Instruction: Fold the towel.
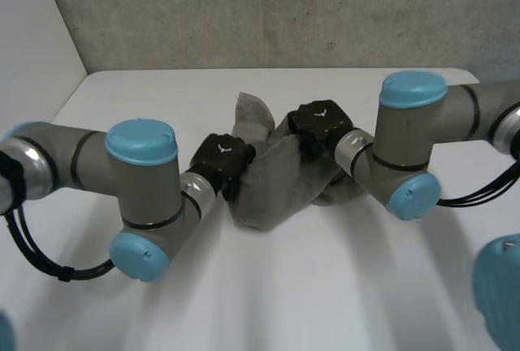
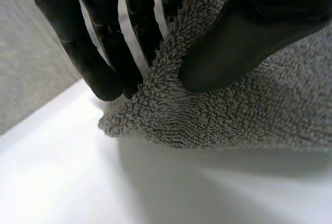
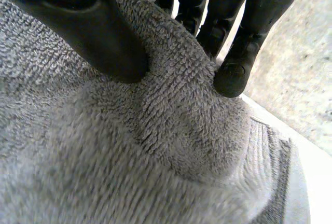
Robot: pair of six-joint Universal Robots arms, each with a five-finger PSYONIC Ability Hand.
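Observation:
A grey terry towel hangs bunched between my two hands above the middle of the white table. My left hand is at the towel's left side; in its wrist view the thumb and fingers pinch a corner of the towel. My right hand is at the towel's right upper part; in its wrist view the thumb and fingers pinch a fold of the towel. A loose end of the cloth sticks up behind, between the hands.
The white table spreads bare in front of the towel and to both sides. A grey wall runs along its far edge. Both arms reach in from the sides, elbows near the front.

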